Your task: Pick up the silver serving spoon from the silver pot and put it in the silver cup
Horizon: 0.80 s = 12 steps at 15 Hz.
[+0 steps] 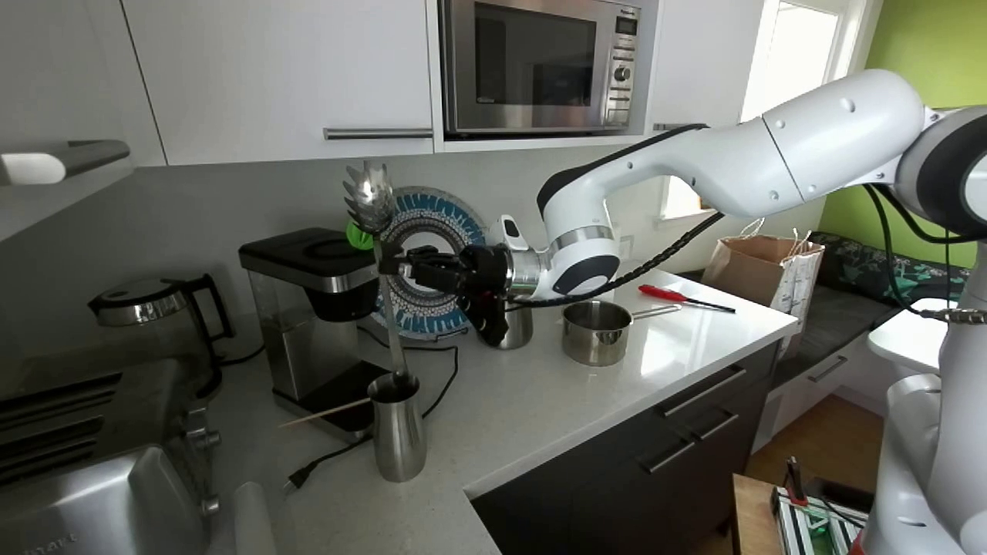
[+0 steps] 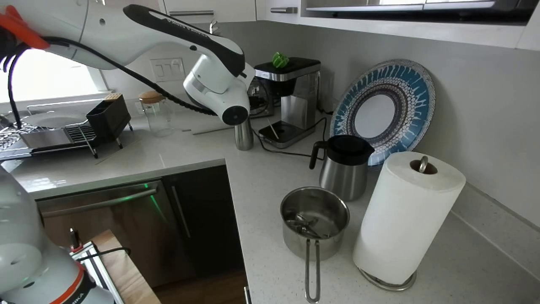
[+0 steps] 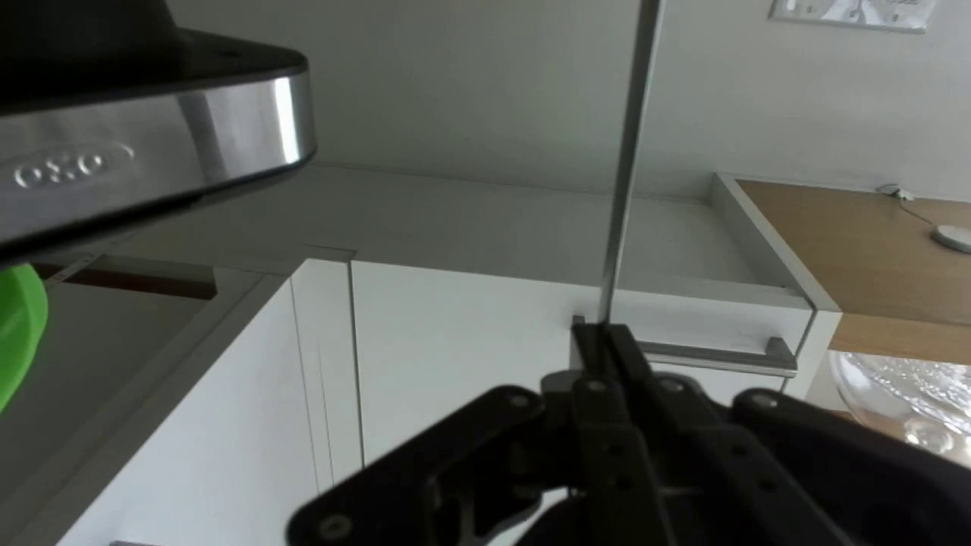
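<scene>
My gripper is shut on the silver serving spoon, which stands nearly upright with its toothed bowl at the top. The spoon's lower end overlaps the dark mouth of the tall silver cup; how deep it reaches is hidden. No side handle shows on the cup, which also stands in an exterior view. In the wrist view, which stands upside down, the spoon's thin handle runs from between the closed fingertips. The silver pot stands away on the counter; it holds several small metal pieces in an exterior view.
A coffee machine with a green item on top stands behind the cup. A blue patterned plate leans on the wall, near a steel jug. A toaster, kettle, black cable and paper towel roll are around.
</scene>
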Each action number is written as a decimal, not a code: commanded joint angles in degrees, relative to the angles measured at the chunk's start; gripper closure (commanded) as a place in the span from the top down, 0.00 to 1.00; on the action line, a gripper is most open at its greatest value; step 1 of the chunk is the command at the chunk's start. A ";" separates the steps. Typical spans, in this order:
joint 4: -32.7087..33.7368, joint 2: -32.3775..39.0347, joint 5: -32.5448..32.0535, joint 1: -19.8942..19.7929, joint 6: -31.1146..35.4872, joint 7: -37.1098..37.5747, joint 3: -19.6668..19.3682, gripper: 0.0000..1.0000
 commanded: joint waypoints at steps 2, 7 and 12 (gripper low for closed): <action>0.83 3.34 1.78 -0.27 -1.28 -2.21 0.40 0.01; 1.09 6.52 1.81 -0.04 -0.48 -2.83 0.37 0.01; 1.22 9.34 1.61 0.29 0.14 -3.31 0.32 0.01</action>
